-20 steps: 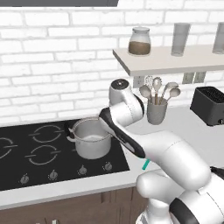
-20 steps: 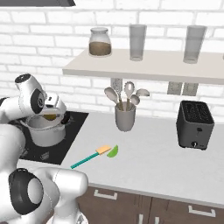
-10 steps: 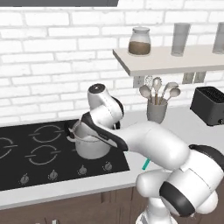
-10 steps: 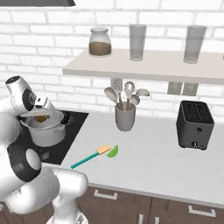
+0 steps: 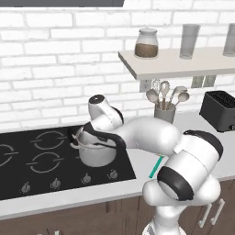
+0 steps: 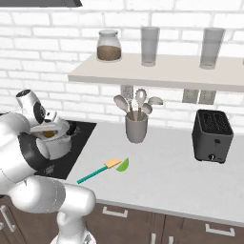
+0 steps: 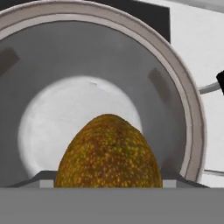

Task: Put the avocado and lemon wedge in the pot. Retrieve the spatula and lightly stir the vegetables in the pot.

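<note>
A: What does the hand view give you that the base views don't?

B: The inside of the pot (image 7: 175, 100). Its grey wall and pale floor lie straight beyond the claw, and the avocado (image 7: 108, 153), brown with yellow speckles, sits right at the claw end, over the pot's floor. One black pot handle pokes out at that view's right edge.

A: And from the base?

B: The left base view shows the pot (image 5: 96, 153) on the black cooktop (image 5: 27, 160) with the arm bent down over its rim. The right base view adds what lies well away from the claw on the counter (image 6: 162, 167): the spatula (image 6: 99, 170), teal handle and yellow-orange head, and the green lemon wedge (image 6: 123, 165) touching or just beside its head. Farther off stand the utensil cup (image 6: 136, 127) and the toaster (image 6: 212, 136).

A: The claw (image 6: 51, 129) itself?

B: Jaws set wide, about the avocado's width. The fruit (image 6: 49, 133) sits between them just above the pot's mouth (image 6: 61, 143); whether they are pressing on it, I can't tell.
</note>
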